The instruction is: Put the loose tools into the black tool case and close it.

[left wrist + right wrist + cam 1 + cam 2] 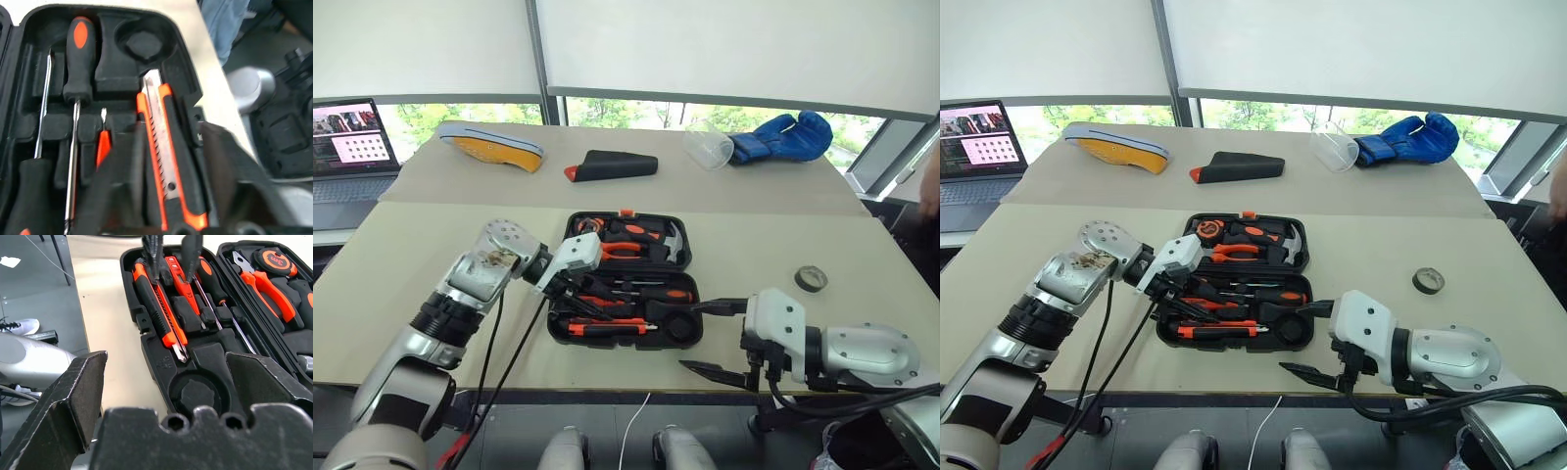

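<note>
The black tool case lies open on the table, its lid half away from the robot holding the pliers, hammer and tape measure. In the near half, the utility knife sits in its recess along the case's front edge, the two screwdrivers lie in their slots behind it, and the slim orange stick tool rests between a screwdriver and the knife. The round recess at the case's right end is empty.

The small dark tape roll lies on the table well to the right of the case, so by my judgement that is the one loose tool left to stow, and then the lid must be shut and latched.

The left gripper hovers over the case's left end above the knife; its fingers stand slightly apart and pinch nothing that I can see. The right gripper waits just off the case's right front corner, fingers spread wide and empty.
</note>
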Motion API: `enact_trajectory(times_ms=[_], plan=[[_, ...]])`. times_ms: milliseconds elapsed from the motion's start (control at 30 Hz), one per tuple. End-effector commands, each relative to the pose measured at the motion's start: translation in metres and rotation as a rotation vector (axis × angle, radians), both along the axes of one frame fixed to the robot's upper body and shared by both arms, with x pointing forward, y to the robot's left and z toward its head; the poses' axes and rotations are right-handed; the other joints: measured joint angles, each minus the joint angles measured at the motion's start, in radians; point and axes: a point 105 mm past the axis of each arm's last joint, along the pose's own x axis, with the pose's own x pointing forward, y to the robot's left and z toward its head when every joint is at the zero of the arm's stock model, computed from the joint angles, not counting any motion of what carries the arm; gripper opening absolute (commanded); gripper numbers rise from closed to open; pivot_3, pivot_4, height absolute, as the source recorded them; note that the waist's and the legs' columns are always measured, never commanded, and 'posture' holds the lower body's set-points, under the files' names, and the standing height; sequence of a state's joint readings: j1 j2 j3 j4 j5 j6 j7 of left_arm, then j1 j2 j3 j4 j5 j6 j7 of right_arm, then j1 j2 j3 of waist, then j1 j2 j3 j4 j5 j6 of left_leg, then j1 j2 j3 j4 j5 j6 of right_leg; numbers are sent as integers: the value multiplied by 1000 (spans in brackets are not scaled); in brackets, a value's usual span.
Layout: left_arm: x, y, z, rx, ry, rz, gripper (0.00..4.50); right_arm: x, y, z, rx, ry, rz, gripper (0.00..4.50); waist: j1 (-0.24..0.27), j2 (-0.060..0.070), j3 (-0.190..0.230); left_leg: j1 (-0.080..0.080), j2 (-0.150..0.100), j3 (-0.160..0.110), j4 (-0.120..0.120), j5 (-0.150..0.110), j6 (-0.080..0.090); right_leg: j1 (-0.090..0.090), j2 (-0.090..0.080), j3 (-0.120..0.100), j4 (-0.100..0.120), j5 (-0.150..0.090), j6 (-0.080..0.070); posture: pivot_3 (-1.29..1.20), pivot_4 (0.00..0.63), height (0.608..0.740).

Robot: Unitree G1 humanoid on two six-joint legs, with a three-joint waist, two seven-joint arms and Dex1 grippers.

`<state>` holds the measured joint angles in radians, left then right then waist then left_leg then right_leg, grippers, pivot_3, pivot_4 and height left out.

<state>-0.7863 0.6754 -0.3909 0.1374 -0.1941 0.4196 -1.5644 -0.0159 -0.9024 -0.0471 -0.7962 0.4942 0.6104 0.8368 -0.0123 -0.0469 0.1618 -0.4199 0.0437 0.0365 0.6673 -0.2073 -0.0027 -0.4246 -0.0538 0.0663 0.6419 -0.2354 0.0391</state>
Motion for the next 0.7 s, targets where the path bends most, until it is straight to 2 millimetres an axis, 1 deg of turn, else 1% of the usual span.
enact_trajectory(times_ms=[33, 67, 167, 300, 367, 467, 600, 700], plan=[[-1, 5, -3, 33, -47, -41, 162, -2, 1, 8, -10, -57, 22, 4500, 0, 0, 0, 0, 0, 0, 0, 0, 0, 0, 0, 0, 0, 0, 0, 0, 150, 734], [-1, 7, -4, 37, -44, -43, 75, -2, 1, 8, -14, -58, 18, 4500, 0, 0, 0, 0, 0, 0, 0, 0, 0, 0, 0, 0, 0, 0, 0, 0, 150, 734], [-5, 9, -6, 50, -35, -69, 75, -2, -1, 7, -16, -58, 9, 4500, 0, 0, 0, 0, 0, 0, 0, 0, 0, 0, 0, 0, 0, 0, 0, 0, 150, 734], [-7, 15, -28, 171, -86, -120, 75, -4, -3, 5, -22, -58, -1, 4500, 1, 0, 0, 0, 0, 0, 0, 0, 0, 0, 0, 0, 0, 0, 0, 0, 150, 734], [-5, 21, -40, 229, -140, -148, 75, 0, -4, 7, -4, -63, -27, 4500, 1, 0, 0, 0, 0, 0, 0, 0, 0, 0, 0, 0, 0, 0, 0, 0, 150, 734], [-9, 27, -57, 279, -154, -184, 75, 6, -7, 10, 31, -66, -69, 4500, -1, 2, -1, 2, 0, 0, 0, 0, 0, 2, 0, 0, 0, 0, 0, 0, 150, 734], [-2, 30, -66, 309, -219, -186, 75, 7, -7, 9, 32, -66, -76, 4500, 0, 5, -4, 5, 0, 1, 0, 0, 0, 4, 0, 1, 1, 0, 0, 0, 150, 734], [1, 29, -66, 286, -221, -173, 75, 6, -7, 8, 32, -63, -77, 4500, 0, 8, -9, 7, 0, 1, 0, 0, 0, 5, 0, 1, 0, 0, -1, 0, 150, 734]])
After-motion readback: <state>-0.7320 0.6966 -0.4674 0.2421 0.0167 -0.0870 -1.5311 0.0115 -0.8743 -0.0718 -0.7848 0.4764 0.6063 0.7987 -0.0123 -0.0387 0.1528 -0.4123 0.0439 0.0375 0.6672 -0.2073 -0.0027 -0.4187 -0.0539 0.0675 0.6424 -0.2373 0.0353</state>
